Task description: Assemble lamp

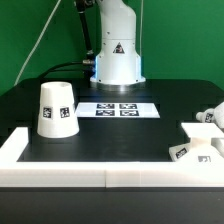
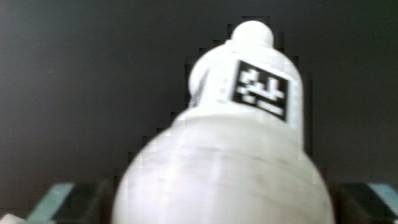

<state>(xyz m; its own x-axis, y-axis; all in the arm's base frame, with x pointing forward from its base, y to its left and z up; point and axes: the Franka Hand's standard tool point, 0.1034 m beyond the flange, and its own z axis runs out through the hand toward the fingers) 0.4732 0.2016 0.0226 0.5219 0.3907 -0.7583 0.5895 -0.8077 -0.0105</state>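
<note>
Three lamp parts in view. Wrist view: bulb (image 2: 222, 130) close up and blurred, rounded wide end nearest the lens, narrow tip pointing away, one square tag (image 2: 265, 86) on its side, dark table (image 2: 71, 60) behind. Same view: gripper (image 2: 201, 203) straddling bulb, fingertips (image 2: 39, 203) barely showing at the frame edge, one on each side of the wide end. Cannot tell whether clenched on bulb or released, with contact out of sight and the picture blurred. Cannot place bulb against marker board from this view. Exterior view: marker board (image 1: 118, 109) flat on table, mid-scene. On the exterior view's left of marker board, near but apart: shade (image 1: 57, 108), upright, wide end down, tag facing camera. On the exterior view's right of marker board, nearer the camera and well apart: base (image 1: 200, 148), standing up, close to white wall (image 1: 60, 165); touching or not, cannot tell. Also right of marker board, cut by frame edge: small white piece (image 1: 213, 114), kind unclear. Behind marker board: pedestal (image 1: 117, 55) with triangle sticker. White wall along table front, nearer the camera than marker board, turning back at the left corner.
</note>
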